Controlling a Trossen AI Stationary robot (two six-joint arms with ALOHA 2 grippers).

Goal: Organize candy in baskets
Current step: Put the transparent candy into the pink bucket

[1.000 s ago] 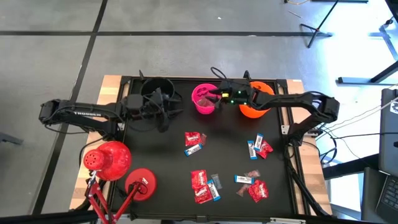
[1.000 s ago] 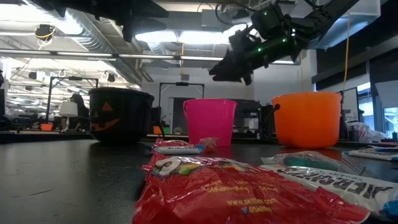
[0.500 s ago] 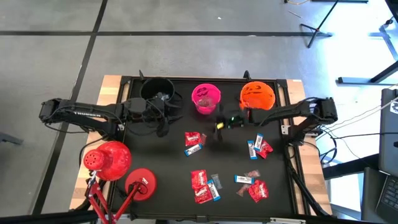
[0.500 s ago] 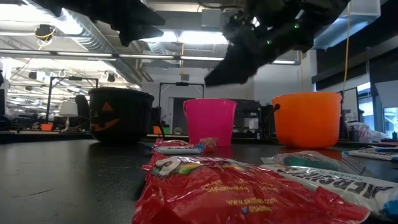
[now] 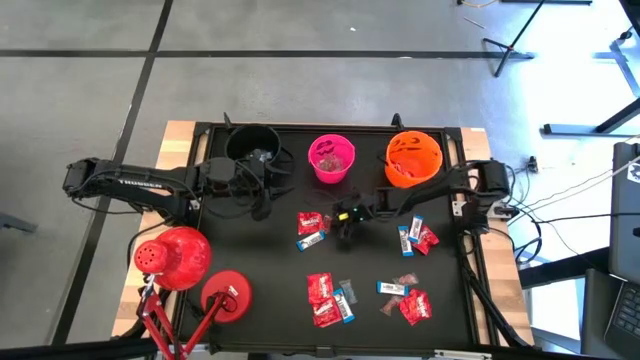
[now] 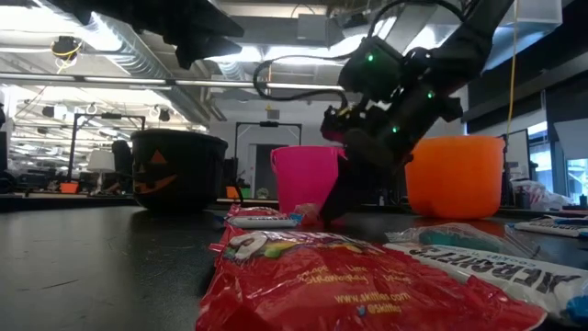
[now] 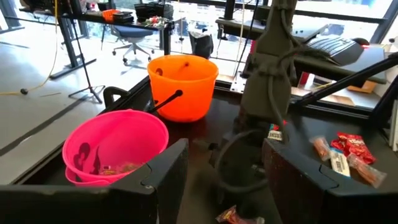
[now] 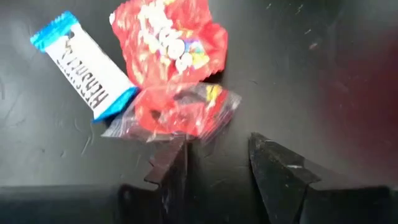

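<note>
Three baskets stand along the far edge: black (image 5: 252, 145), pink (image 5: 332, 158) with a few sweets inside, and orange (image 5: 412, 158). Candy lies in loose groups on the black table: one at the centre (image 5: 312, 225), others at right (image 5: 418, 236) and near (image 5: 328, 297). My right gripper (image 5: 340, 222) is open, tipped down and low over the table beside the centre group. In the right wrist view its fingertips (image 8: 217, 149) stand at a clear-wrapped red candy (image 8: 177, 112), below a red pack (image 8: 171, 40) and a blue-and-white bar (image 8: 84, 71). My left gripper (image 5: 265, 190) waits open by the black basket, nothing between its fingers. My right gripper comes slanting down from the table's right. One fingertip (image 8: 177, 152) is at the near edge of the clear-wrapped red candy (image 8: 186, 130), which lies flat on the table. Whether the fingertip touches the wrapper, I cannot tell.
One red desk lamp with a dome head and a round base stands at the near left corner. More candy lies at the near right (image 5: 405, 298). Bare black tabletop shows between the candy groups and in front of the baskets.
My right gripper has left the space above the pink and orange baskets. It has gone toward the table's near edge and down, tipping its fingers steeply downward, to the centre group of candy. No candy has moved.
</note>
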